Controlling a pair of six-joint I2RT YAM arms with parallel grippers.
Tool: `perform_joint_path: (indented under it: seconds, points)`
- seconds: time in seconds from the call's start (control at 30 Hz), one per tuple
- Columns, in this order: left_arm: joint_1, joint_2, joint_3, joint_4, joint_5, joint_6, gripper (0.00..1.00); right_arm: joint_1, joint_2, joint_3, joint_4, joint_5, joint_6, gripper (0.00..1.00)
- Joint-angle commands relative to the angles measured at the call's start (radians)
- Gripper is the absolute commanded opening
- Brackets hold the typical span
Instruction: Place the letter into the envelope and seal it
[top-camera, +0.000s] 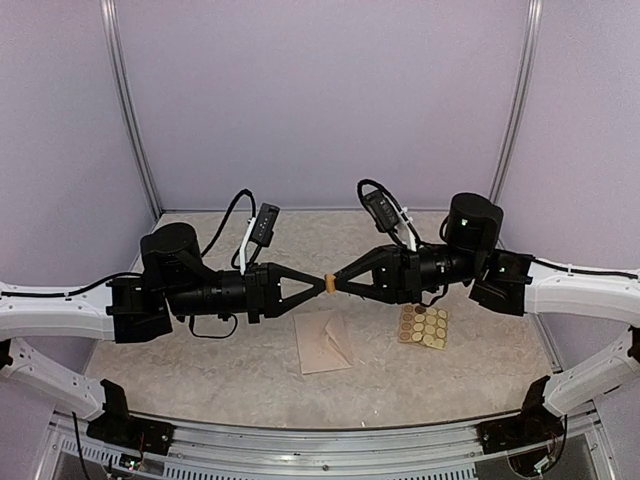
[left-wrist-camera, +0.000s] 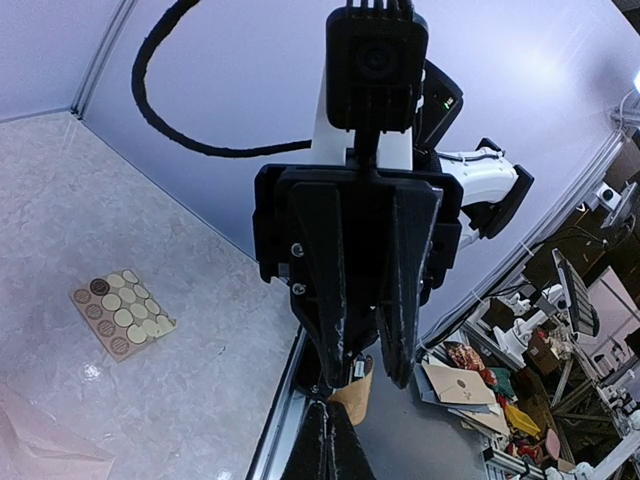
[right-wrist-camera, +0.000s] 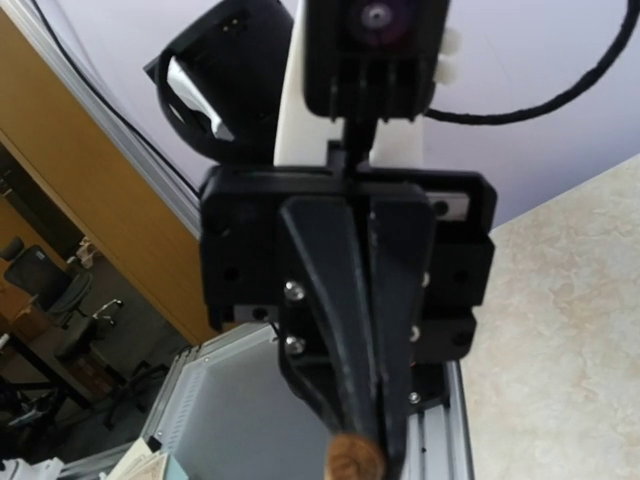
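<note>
The envelope (top-camera: 325, 342) lies flat on the table (top-camera: 200, 370), near the middle. Nothing is touching it. A pointed fold shows on its top, but it is too small to tell if the flap is open or if a letter is inside. The two pincers are up in the air above it, tip to tip. From the top view the envelope sits just to the near side of the spot where they meet, apart from both. The left pincer (top-camera: 319, 285) has its fingers pressed together, and they pinch a small round tan sticker (left-wrist-camera: 356, 398) at the very tip. The right pincer (left-wrist-camera: 370, 372) faces it with its fingers a little apart. One finger is on each side of the sticker, with a thin gap between them. I cannot tell if those fingers touch the sticker. A tan sticker sheet (top-camera: 424, 326) lies on the table to the right of the envelope, near it but not touching. It is partly under the right arm in the top view. In the left wrist view only a corner of the envelope shows, cut off at the bottom left edge. In the right wrist view the sticker is blurry and the envelope cannot be seen.
</note>
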Motion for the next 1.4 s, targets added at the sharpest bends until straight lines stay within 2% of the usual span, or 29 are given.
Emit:
perform_joint_path:
  seconds: [0.0, 0.1, 0.17, 0.3, 0.4, 0.43, 0.57, 0.73, 0.8, 0.9, 1.0, 1.13, 1.17, 1.23, 1.27, 1.3, 1.37]
  points:
    - [-0.004, 0.013, 0.023, 0.029, -0.009, 0.008, 0.00, 0.016, 0.017, 0.032, 0.015, -0.009, -0.011, 0.16]
    - [-0.006, 0.016, 0.023, 0.030, -0.009, 0.005, 0.00, 0.017, 0.022, 0.032, 0.019, -0.016, -0.011, 0.10]
    - [-0.006, 0.017, 0.021, 0.030, -0.011, 0.005, 0.00, 0.017, 0.022, 0.028, 0.026, -0.019, -0.009, 0.00]
    - [-0.004, 0.019, 0.020, 0.026, -0.019, 0.005, 0.00, 0.016, 0.009, 0.019, 0.028, 0.001, -0.014, 0.00]
    - [-0.006, 0.018, 0.020, 0.003, -0.041, 0.010, 0.00, 0.016, -0.013, 0.015, -0.024, 0.076, -0.040, 0.00]
    - [-0.004, 0.016, 0.020, -0.008, -0.054, 0.013, 0.04, 0.016, -0.022, 0.015, -0.058, 0.120, -0.053, 0.00]
    - [0.010, 0.004, 0.011, -0.041, -0.085, 0.016, 0.30, 0.004, -0.057, 0.013, -0.191, 0.291, -0.083, 0.00]
    - [0.042, -0.004, 0.000, -0.050, -0.095, 0.014, 0.48, -0.038, -0.091, -0.020, -0.282, 0.413, -0.076, 0.00]
    - [0.064, 0.016, 0.004, -0.058, -0.099, 0.010, 0.52, -0.061, -0.106, -0.045, -0.304, 0.457, -0.069, 0.00]
    - [0.093, 0.096, 0.039, -0.079, -0.065, 0.011, 0.44, -0.095, -0.127, -0.087, -0.320, 0.483, -0.050, 0.00]
    - [0.080, 0.162, 0.061, -0.053, -0.031, 0.042, 0.37, -0.106, -0.147, -0.128, -0.271, 0.429, -0.047, 0.00]
    - [0.077, 0.185, 0.070, -0.016, 0.028, 0.045, 0.16, -0.108, -0.165, -0.187, -0.118, 0.254, -0.033, 0.00]
    - [0.076, 0.181, 0.065, 0.006, 0.046, 0.041, 0.13, -0.110, -0.163, -0.193, -0.086, 0.217, -0.027, 0.05]
    - [0.070, 0.174, 0.055, 0.051, 0.077, 0.028, 0.07, -0.109, -0.152, -0.200, -0.035, 0.167, -0.013, 0.31]
    - [0.064, 0.168, 0.051, 0.069, 0.087, 0.023, 0.04, -0.109, -0.144, -0.201, -0.018, 0.146, -0.009, 0.40]
    - [0.058, 0.165, 0.048, 0.086, 0.096, 0.018, 0.01, -0.109, -0.134, -0.199, 0.004, 0.124, -0.006, 0.47]
    - [0.048, 0.159, 0.043, 0.109, 0.105, 0.011, 0.00, -0.110, -0.113, -0.191, 0.036, 0.079, 0.011, 0.55]
